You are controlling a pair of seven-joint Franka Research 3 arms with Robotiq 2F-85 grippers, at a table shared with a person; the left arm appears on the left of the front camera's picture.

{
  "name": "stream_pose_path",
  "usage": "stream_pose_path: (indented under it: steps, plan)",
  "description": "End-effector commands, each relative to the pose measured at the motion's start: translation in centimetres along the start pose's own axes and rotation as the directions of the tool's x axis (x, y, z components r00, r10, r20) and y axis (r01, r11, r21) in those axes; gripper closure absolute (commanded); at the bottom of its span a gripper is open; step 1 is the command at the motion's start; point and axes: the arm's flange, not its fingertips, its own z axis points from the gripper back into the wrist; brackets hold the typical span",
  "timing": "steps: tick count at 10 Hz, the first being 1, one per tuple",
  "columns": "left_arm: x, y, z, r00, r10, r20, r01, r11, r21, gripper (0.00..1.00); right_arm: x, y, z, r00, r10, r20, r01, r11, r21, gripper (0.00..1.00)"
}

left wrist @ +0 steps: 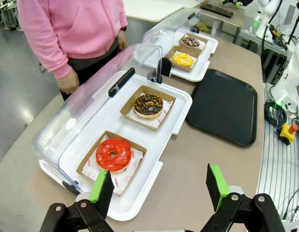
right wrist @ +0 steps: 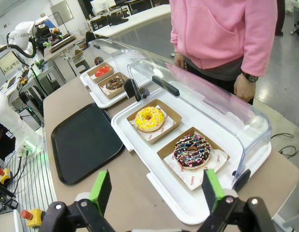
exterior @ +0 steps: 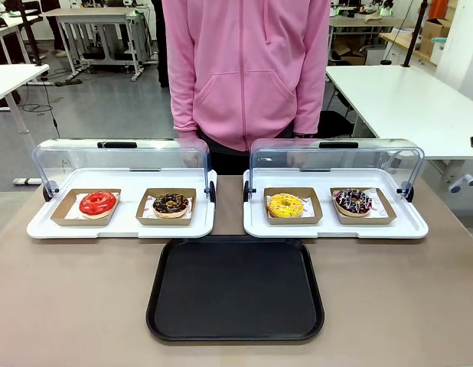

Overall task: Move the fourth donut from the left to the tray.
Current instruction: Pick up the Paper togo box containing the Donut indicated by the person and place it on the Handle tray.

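Observation:
The fourth donut [exterior: 353,202] is dark chocolate with pink and white sprinkles and sits in a brown cardboard holder at the right end of the right white tray [exterior: 336,227]. In the right wrist view that donut [right wrist: 192,151] lies just ahead of my open right gripper [right wrist: 156,188]. It also appears far off as a small donut [left wrist: 191,41] in the left wrist view. The black tray [exterior: 235,287] lies bare at the table's front centre. My left gripper [left wrist: 159,186] is open above the table beside the left white tray [left wrist: 140,188], near the red donut [left wrist: 113,154].
A yellow donut [exterior: 286,205] shares the right white tray. A red donut [exterior: 97,203] and a chocolate donut with tan sprinkles [exterior: 171,204] sit in the left white tray [exterior: 122,226]. Both clear lids [exterior: 336,164] stand raised. A person in a pink hoodie [exterior: 246,69] stands behind.

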Motion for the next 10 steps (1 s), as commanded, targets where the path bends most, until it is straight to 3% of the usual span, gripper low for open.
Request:
stream_pose_path:
  steps: [1,10]
  plan:
    - [0.2,0.01,0.1,1.0,0.0,0.015,0.0,1.0,-0.005,0.0,0.21,-0.15,-0.16,0.999,0.016,0.03,-0.016,1.0,-0.001,0.0]
    - [0.2,0.01,0.1,1.0,0.0,0.015,0.0,1.0,-0.005,0.0,0.21,-0.15,-0.16,0.999,0.016,0.03,-0.016,1.0,-0.001,0.0]
